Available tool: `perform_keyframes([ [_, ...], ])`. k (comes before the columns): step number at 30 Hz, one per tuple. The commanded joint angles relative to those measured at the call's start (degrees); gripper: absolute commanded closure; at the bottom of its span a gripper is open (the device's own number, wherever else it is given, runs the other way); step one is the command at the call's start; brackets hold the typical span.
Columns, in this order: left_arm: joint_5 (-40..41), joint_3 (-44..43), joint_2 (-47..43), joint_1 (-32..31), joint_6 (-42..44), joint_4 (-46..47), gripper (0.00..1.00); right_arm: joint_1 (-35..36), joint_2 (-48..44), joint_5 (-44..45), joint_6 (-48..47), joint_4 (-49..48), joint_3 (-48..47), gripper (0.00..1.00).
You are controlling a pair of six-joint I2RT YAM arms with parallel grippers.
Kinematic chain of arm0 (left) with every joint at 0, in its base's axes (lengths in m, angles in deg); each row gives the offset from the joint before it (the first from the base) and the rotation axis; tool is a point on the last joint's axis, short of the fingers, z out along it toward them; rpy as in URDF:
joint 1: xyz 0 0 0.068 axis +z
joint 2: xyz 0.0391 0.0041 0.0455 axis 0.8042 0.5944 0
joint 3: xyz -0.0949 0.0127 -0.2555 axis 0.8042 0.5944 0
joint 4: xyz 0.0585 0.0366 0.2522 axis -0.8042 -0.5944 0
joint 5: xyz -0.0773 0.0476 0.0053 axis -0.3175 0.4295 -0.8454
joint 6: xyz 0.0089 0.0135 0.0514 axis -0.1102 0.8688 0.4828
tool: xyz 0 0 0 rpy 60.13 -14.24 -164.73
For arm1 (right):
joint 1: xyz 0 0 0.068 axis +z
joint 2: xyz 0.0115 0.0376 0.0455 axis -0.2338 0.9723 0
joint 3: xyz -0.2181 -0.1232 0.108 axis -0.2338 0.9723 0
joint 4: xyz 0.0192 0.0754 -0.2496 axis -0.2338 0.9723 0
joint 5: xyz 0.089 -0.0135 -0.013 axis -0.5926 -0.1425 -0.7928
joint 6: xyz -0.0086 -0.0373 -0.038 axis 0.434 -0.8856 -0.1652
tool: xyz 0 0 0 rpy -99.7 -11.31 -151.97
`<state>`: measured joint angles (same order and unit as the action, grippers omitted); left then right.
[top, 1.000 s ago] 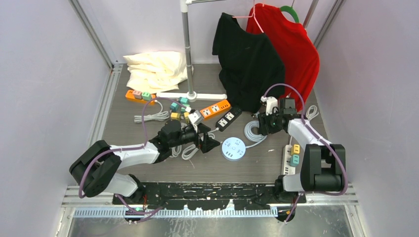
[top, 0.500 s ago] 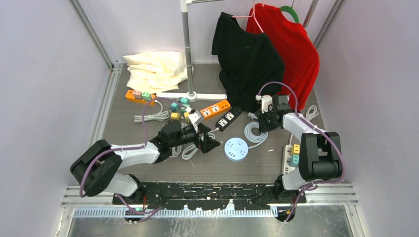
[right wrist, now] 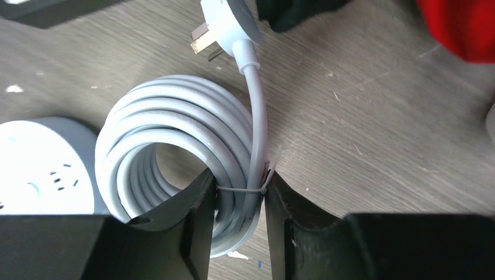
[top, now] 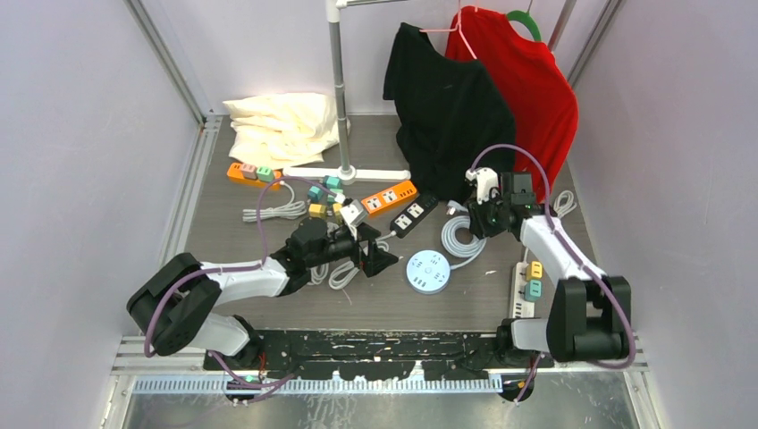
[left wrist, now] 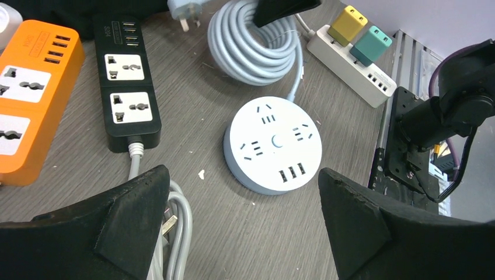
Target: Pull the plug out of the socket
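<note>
1. Over to the right gripper point(right wrist: 239, 186): nipped in tight on the coiled pale-grey cable point(right wrist: 175, 116), right at its thin zip tie; nothing else in the fingers.
2. Just beyond those fingers, the white three-pin plug point(right wrist: 225, 17) at the cable's end; lifted off the grey wood-grain table point(right wrist: 379, 116), pins bare, seated in no socket; cord end facing the gripper, pins angled off to one side.
3. Left gripper point(left wrist: 242, 175): spread wide, empty, hovering to the left of the round white socket hub point(left wrist: 273, 153); hub just beside the coil.
4. Nearer the plug by far: the right arm.
5. Round about: a black power strip point(left wrist: 125, 93) beside a flat orange power strip point(left wrist: 23, 99); a long white power strip point(left wrist: 344, 67) carrying a yellow cube plug point(left wrist: 349, 23) and a teal cube plug point(left wrist: 372, 44), both pushed in.
6. Judging from this: done already for the grey lead; otherwise, letting go and swinging back towards the white strip, with the coil in the way.
</note>
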<state>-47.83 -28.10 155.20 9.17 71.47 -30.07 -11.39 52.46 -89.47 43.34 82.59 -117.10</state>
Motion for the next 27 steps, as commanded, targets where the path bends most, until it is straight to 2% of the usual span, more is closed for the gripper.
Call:
perform_keyframes([
  [1,1.9,1.2,-1.3,0.0,0.7,5.7,0.03,0.2,-8.3,-12.3,-5.4,-0.3,-0.6,0.97],
  [5,3.5,2.2,-1.9,0.1,0.6,6.7,0.03,1.6,-9.2,-15.0,-8.6,1.7,-0.8,0.97],
  [11,6.2,3.6,-2.9,0.0,0.4,8.2,0.03,7.3,-7.1,-7.1,-12.0,0.3,-3.9,0.98],
  [27,8.5,4.3,-3.1,0.0,0.2,9.0,0.03,10.3,10.7,2.8,-15.9,-1.8,-24.7,0.97],
])
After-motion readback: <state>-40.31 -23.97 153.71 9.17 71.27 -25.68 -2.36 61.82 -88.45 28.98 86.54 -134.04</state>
